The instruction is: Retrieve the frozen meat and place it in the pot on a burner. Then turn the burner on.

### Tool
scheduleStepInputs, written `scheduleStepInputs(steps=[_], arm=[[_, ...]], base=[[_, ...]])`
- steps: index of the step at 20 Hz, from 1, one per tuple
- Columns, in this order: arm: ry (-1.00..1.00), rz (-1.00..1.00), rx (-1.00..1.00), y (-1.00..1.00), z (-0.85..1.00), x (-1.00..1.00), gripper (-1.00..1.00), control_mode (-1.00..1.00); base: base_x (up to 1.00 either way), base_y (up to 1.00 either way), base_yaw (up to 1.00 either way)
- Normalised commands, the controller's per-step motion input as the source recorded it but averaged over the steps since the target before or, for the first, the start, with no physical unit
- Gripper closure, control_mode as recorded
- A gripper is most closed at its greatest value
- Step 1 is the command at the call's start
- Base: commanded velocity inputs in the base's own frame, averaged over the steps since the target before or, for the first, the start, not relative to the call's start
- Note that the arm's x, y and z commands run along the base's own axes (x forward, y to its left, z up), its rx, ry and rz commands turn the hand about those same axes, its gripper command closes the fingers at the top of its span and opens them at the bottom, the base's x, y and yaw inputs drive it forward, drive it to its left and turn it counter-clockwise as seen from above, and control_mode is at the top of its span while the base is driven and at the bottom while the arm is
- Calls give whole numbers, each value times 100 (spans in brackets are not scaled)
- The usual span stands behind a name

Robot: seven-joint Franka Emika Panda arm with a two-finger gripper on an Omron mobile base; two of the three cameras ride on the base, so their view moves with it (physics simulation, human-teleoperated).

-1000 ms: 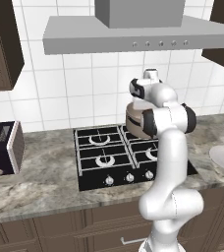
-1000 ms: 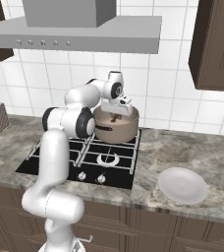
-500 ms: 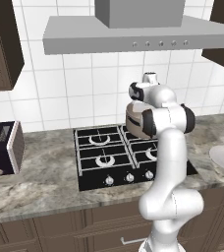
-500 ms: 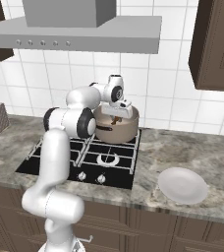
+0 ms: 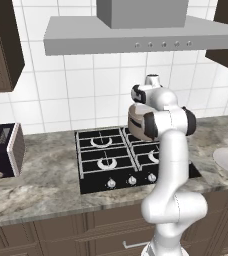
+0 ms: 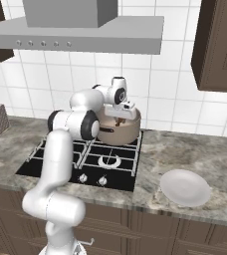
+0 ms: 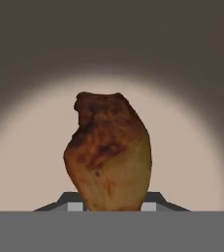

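Grey stone counter (image 6: 195, 154) carries a black cooktop (image 6: 60, 167) under a steel hood (image 6: 75, 32). On the cooktop's back right burner sits the pot (image 6: 127, 132), and the gripper (image 6: 119, 119) hangs just over its mouth, clenched on the frozen meat (image 7: 109, 155), with the pot's pale inside behind the lump. Likely risk: letting go too near the rim, so the meat bounces out onto the grate, or the descending hand knocks the pot's edge and shifts it off the burner.
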Motion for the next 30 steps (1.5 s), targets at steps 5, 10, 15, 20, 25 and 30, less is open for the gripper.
scheduleStepInputs(steps=[5, 10, 15, 20, 25, 30], arm=[[0, 3, 0, 0, -5, 9, 100, -100], [2, 1, 0, 0, -15, 4, 100, -100], [4, 1, 0, 0, -19, 6, 100, -100], [3, 1, 0, 0, -23, 5, 100, -100], [2, 2, 0, 0, -13, 4, 100, -100], [0, 3, 0, 0, 0, 0, 100, -100]], base=[[0, 0, 0], [0, 0, 0], [0, 0, 0], [0, 0, 0], [0, 0, 0], [0, 0, 0]])
